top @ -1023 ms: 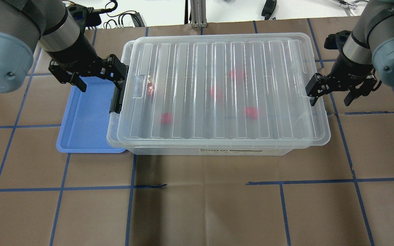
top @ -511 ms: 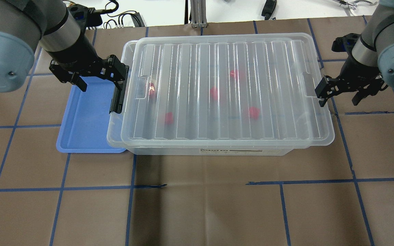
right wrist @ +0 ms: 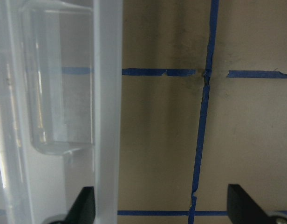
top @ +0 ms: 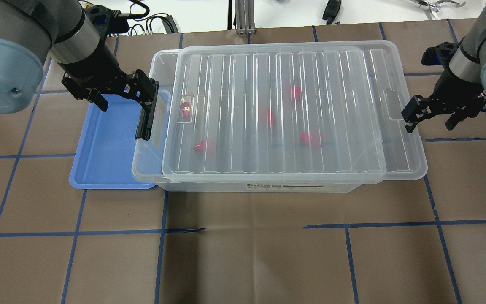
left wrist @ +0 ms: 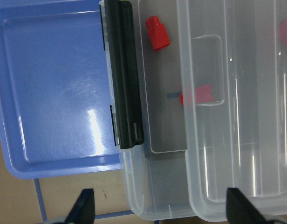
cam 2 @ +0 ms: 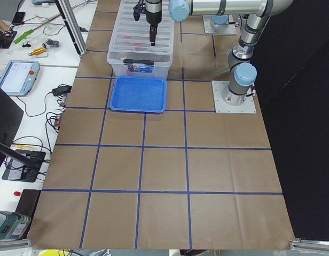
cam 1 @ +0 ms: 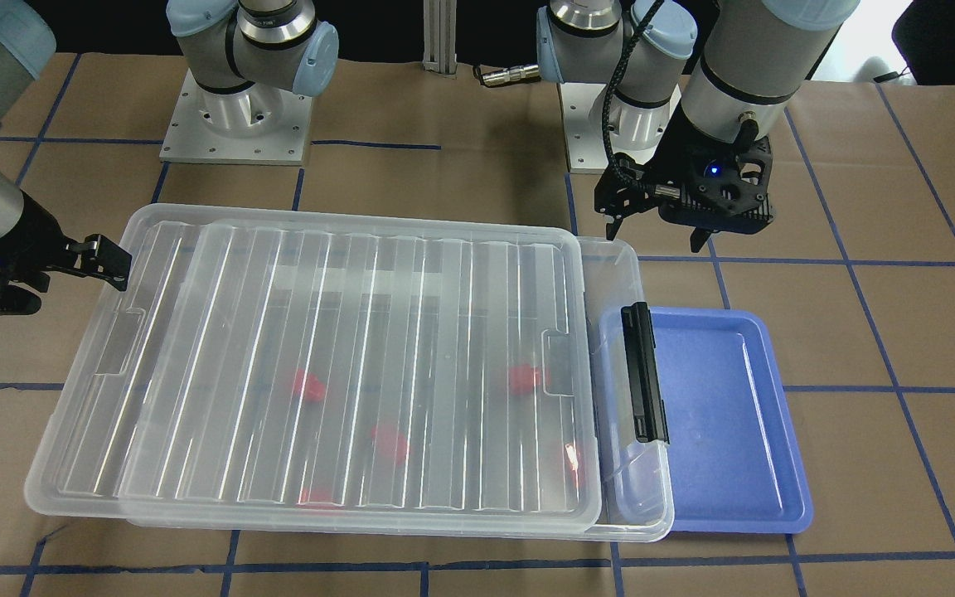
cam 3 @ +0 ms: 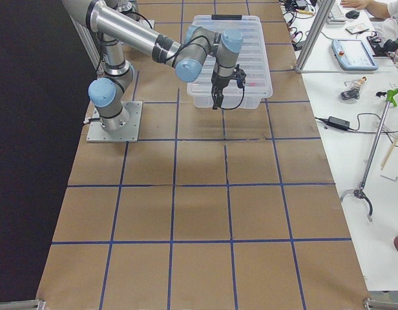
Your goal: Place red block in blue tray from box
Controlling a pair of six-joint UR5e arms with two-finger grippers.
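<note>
Brown table (top: 243, 261), blue tape grid (top: 395, 224)

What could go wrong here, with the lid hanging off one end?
The lid overhangs the box by the right end effector; shifted further, it might tip onto the table. The opening above the red block is narrow, so the left end effector could bump the lid's edge or the black latch reaching in.

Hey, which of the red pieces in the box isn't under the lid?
The red block beside the black latch, in the open strip of the box. A neighbour only peeks past the lid's edge; the rest lie under it.
</note>
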